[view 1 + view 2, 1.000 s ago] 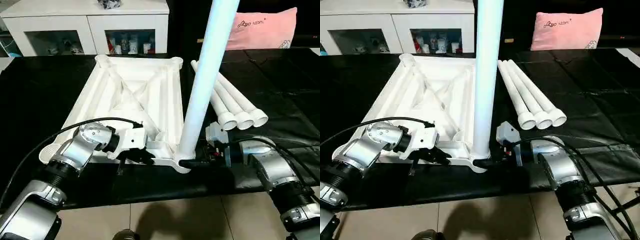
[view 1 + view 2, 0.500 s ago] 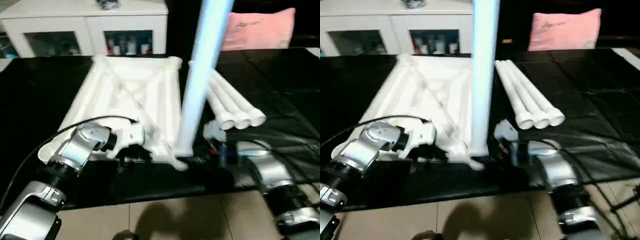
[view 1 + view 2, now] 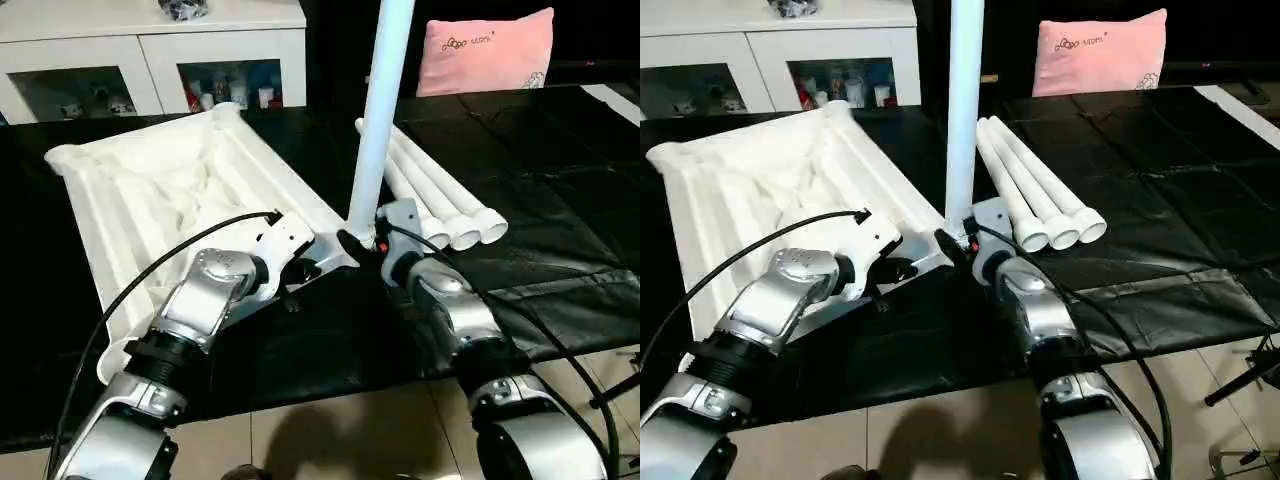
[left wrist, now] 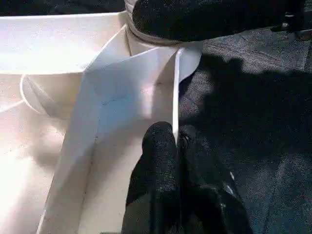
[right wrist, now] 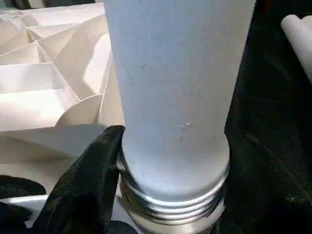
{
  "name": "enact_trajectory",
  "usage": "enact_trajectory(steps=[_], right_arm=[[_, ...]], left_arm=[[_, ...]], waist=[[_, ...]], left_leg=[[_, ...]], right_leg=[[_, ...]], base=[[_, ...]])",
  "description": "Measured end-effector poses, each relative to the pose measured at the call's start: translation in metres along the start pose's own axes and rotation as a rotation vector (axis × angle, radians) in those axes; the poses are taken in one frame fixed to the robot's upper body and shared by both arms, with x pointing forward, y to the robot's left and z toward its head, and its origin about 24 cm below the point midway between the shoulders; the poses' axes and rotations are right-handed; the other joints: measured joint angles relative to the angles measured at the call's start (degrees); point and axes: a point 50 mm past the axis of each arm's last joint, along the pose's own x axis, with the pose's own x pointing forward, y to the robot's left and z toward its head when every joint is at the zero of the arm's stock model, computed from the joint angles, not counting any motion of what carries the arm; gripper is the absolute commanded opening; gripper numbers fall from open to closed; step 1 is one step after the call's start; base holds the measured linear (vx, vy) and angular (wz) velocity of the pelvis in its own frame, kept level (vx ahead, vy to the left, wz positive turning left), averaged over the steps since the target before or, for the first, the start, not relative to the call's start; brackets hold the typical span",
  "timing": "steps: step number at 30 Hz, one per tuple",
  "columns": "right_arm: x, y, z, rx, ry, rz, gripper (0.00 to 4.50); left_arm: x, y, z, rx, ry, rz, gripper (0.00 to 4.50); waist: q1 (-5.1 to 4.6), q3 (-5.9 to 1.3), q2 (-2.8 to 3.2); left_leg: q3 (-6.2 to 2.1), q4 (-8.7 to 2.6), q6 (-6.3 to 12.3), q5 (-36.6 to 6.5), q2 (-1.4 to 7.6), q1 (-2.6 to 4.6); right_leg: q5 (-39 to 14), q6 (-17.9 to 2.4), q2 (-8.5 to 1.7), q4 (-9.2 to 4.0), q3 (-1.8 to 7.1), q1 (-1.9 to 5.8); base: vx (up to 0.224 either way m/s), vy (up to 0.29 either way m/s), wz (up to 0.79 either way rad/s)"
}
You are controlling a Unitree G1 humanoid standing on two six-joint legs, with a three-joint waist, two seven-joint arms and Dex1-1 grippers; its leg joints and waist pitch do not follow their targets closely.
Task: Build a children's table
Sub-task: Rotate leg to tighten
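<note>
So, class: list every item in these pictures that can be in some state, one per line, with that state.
tabletop: upside down, ribbed underside up, rim pinched by the left gripper
upright leg: standing in a corner socket, threads showing at its base, right gripper around it
three spare legs: lying side by side
cabinet: doors closed

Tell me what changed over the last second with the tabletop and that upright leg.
The tabletop has swung round on the black cover, taking the upright leg with it. The left gripper stays pinched on its rim, the right gripper has come off the leg's base and closed around it again. The three loose legs lie as before.
</note>
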Motion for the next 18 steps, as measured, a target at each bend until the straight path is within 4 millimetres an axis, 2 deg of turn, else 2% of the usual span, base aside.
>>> enact_trajectory(steps=[1, 3, 8, 12, 15, 18], right_arm=[[0.000, 0.000, 0.000, 0.001, 0.000, 0.000, 3.43], [0.000, 0.000, -0.002, 0.007, 0.007, -0.001, 3.46], [-0.004, -0.004, -0.005, 0.003, 0.002, 0.023, 3.84], [-0.021, -0.013, -0.011, -0.016, -0.009, 0.088, 4.18], [-0.032, -0.017, -0.014, -0.034, -0.004, 0.157, 4.40], [-0.043, -0.022, -0.011, -0.064, -0.015, 0.236, 4.46]], left_arm=[[0.000, 0.000, 0.000, 0.001, 0.001, 0.001, 0.00], [0.000, -0.001, 0.001, 0.008, 0.004, 0.005, 0.00], [0.000, 0.000, 0.001, 0.017, 0.009, 0.007, 0.00], [-0.003, 0.003, -0.001, 0.039, 0.012, 0.001, 0.00], [-0.006, 0.007, -0.003, 0.055, 0.016, -0.012, 0.00], [-0.011, 0.010, -0.006, 0.089, 0.022, -0.041, 0.00]], waist=[[-0.02, 0.00, 0.00], [-0.02, 0.00, 0.00], [0.20, 0.01, 0.02], [0.34, 0.01, 0.02], [0.07, 0.02, 0.03], [0.20, 0.03, 0.05]], left_leg=[[0.00, 0.00, 0.00, 0.00, 0.00, 0.01], [0.00, 0.00, 0.00, 0.00, 0.00, 0.01], [0.00, 0.00, 0.02, -0.02, -0.01, -0.05], [-0.01, -0.04, 0.02, -0.02, -0.01, -0.07], [-0.01, -0.04, 0.02, -0.01, 0.00, -0.06], [-0.02, -0.04, 0.02, -0.01, 0.01, -0.06]], right_leg=[[0.00, 0.00, 0.00, 0.01, 0.00, 0.00], [0.01, 0.00, 0.00, 0.01, 0.00, 0.00], [0.01, 0.00, -0.01, -0.06, -0.01, 0.00], [0.01, 0.01, 0.00, -0.11, -0.03, 0.00], [0.05, 0.09, 0.00, -0.10, -0.02, -0.01], [0.06, 0.09, 0.01, -0.11, -0.03, -0.01]], base=[[0.000, 0.000, 0.00], [0.000, 0.000, 0.00], [0.000, 0.000, 0.00], [0.000, 0.000, 0.00], [0.000, 0.000, 0.00], [0.000, 0.000, 0.00]])
